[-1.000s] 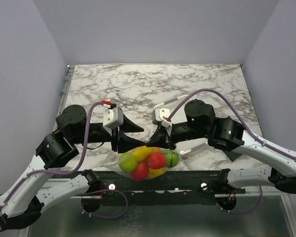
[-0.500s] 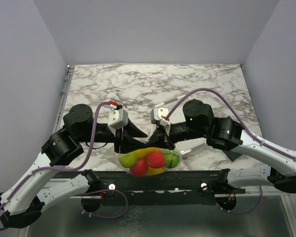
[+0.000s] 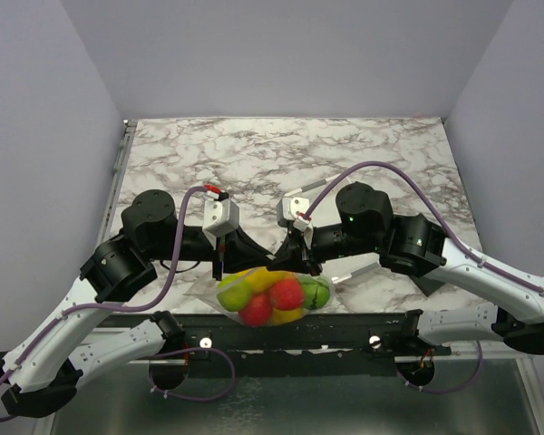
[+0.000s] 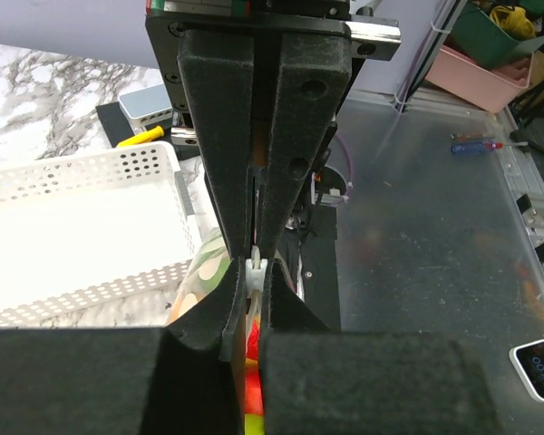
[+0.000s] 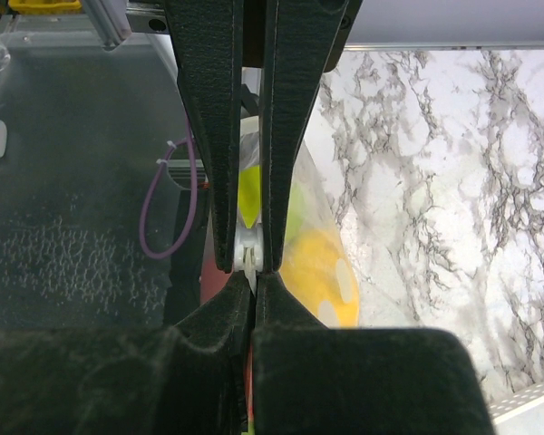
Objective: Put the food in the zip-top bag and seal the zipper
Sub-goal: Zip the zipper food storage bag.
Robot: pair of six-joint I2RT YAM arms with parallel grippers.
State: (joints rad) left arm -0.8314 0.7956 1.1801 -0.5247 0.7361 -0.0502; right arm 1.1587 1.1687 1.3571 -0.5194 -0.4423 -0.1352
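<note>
Clear plastic bag holding the food hangs at the near edge of the marble surface, between the arms. Left fingers pinch the zipper. Right fingers pinch the same strip farther along.

The right gripper had its two black padded fingers pressed together on the whitish zipper, which showed as a thin strip pinched between their tips. Beyond them hung the see-through zip-top bag, with an orange-yellow toy fruit and a yellow-green toy fruit visible inside. The marble worktop filled the right side. On the left, a purple cable looped over a dark, glossy surface.
</note>
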